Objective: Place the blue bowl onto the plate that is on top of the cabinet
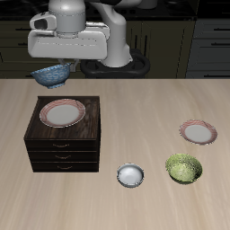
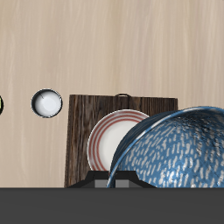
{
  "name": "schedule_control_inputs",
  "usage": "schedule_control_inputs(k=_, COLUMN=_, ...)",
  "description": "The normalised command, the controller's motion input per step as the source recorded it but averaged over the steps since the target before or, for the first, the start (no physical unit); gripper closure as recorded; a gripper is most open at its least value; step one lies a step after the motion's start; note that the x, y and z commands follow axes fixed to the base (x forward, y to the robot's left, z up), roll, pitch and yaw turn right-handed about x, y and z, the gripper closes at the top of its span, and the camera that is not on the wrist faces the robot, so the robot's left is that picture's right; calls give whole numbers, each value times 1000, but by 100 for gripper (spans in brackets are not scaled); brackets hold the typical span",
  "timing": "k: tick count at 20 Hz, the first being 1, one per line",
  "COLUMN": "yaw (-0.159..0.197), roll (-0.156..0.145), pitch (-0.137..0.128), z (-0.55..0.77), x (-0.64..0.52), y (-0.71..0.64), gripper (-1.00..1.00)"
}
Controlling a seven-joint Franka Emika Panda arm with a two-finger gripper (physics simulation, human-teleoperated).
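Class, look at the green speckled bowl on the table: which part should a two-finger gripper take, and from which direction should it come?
Grip the thin rim of the green speckled bowl, coming straight down from above. It sits upright and open-topped with its wall exposed all round, so one finger can probably go inside and one outside. The white-grey bowl stands apart from it.

exterior from front above, wrist looking down close, both showing cabinet (image 1: 63, 135) (image 2: 87, 131)
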Motion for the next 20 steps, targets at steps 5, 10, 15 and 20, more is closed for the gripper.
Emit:
schedule_control_inputs(k=5, yaw=-9, roll=-19, pitch=6, z=-101, x=22, y=-85, gripper=100)
schedule_control_inputs(k=10, yaw=-7, roll=-26, pitch=16, z=-166, x=85, y=-136, gripper=100)
schedule_control_inputs(k=15, yaw=-7, roll=-7, pitch=38, z=-302, x=80, y=34, gripper=100)
schedule_control_inputs(k=20, yaw=-17, roll=-5, pitch=49, z=-402, x=85, y=60, gripper=100)
